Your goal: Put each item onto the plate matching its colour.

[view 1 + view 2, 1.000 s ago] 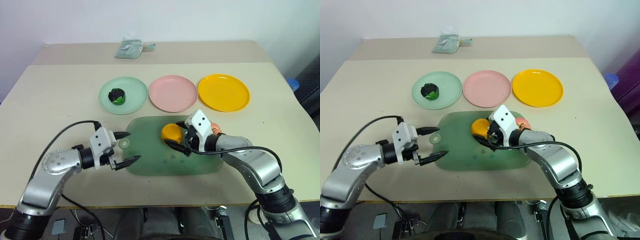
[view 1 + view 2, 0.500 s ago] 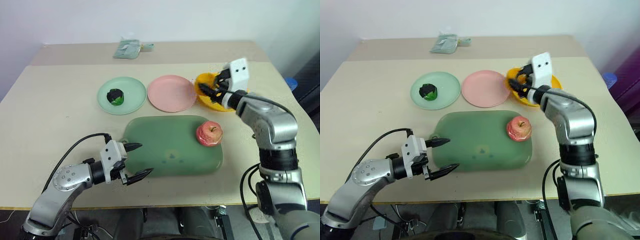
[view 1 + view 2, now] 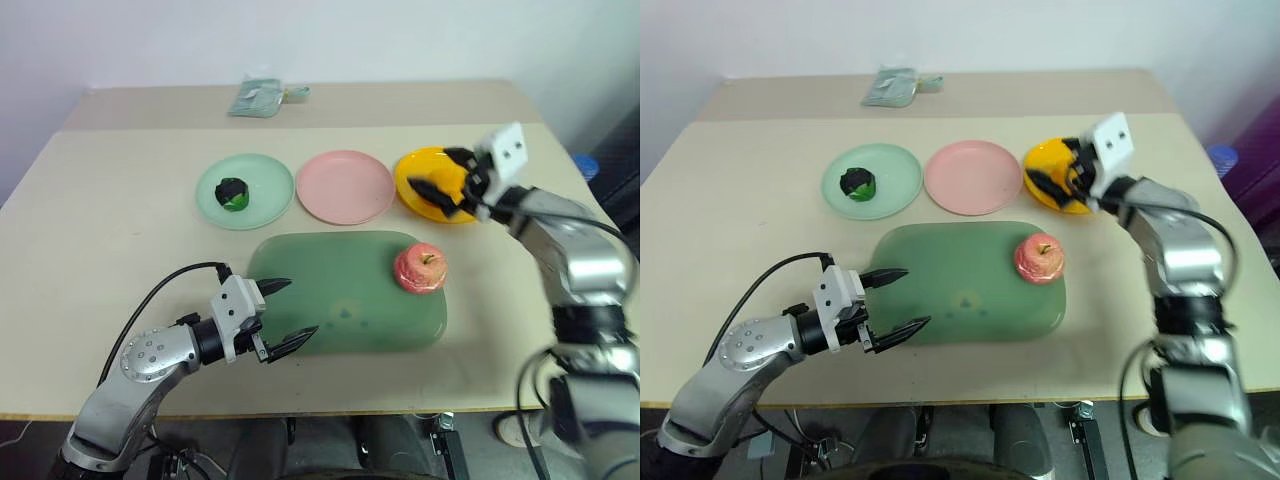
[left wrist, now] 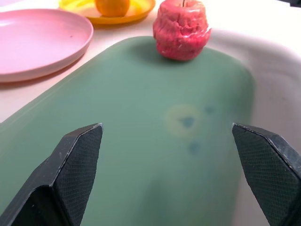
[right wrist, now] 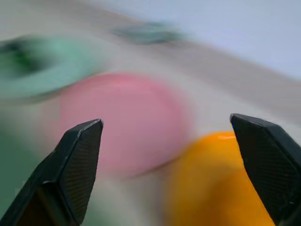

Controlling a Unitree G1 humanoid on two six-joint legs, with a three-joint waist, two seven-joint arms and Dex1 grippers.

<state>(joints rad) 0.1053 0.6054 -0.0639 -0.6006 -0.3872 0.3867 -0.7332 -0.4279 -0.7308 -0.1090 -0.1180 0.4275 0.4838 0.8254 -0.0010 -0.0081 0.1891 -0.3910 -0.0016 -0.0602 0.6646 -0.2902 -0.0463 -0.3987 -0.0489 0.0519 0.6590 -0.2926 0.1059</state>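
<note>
A pink-red apple [image 3: 420, 267] stands on the right part of the translucent green mat [image 3: 340, 290]. On the mint green plate [image 3: 262, 200] lies the dark lumpy vegetable [image 3: 232, 192]. The pink plate [image 3: 346, 186] holds nothing. In the left wrist view the orange fruit [image 4: 113, 6] rests on the yellow plate [image 4: 136, 12]. My right gripper [image 3: 435, 178] hovers over the yellow plate [image 3: 420, 200], open, nothing between its fingers. My left gripper [image 3: 300, 307] is open, low over the mat's near left corner, pointing toward the apple.
A greenish packet [image 3: 262, 96] lies at the table's far edge. Bare tabletop [image 3: 110, 230] lies left of the plates and along the front edge. A blue object [image 3: 586, 168] sits beyond the table's right side.
My right gripper carried the orange fruit from the mat up and right to the yellow plate, then opened and let it go. The apple now shows on the mat. The left gripper moved a little to the right.
</note>
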